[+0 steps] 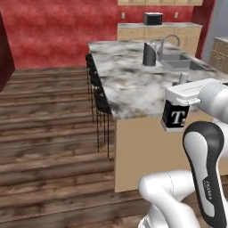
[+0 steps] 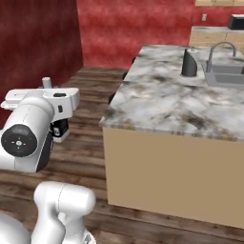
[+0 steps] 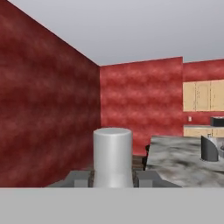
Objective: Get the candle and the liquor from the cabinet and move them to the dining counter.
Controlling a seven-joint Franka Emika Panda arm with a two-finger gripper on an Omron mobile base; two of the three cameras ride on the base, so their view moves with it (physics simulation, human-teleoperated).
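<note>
White arm links (image 1: 202, 151) rise closest to the left base camera at about 4 o'clock, and at their far end the gripper (image 1: 180, 99) is clenched on the liquor bottle (image 1: 174, 116). That squat black bottle with its white "T" hangs upright under the hand, off the floor, in front of the tan side of the dining counter (image 1: 133, 89) and just below the near edge of its marble top; its short pale neck pokes up above the hand. From the right base view the bottle (image 2: 60, 128) shows partly behind the arm at 9 o'clock, over the wooden floor (image 2: 90, 119) and well apart from the counter's near corner (image 2: 162, 105). Along the hand view, the pale neck (image 3: 113, 155) stands at 6 o'clock between the two dark fingertips (image 3: 148, 177), each pressed against it.

On the counter, a dark curved canister (image 1: 149, 54) stands at 1 o'clock beside the inset sink (image 1: 182, 62) and its arched faucet (image 1: 169, 42). Black stools (image 1: 99, 95) line the counter's left side. Red walls (image 1: 58, 31) close the room, with tan cabinets (image 3: 203, 95) at 3 o'clock in the hand view.
</note>
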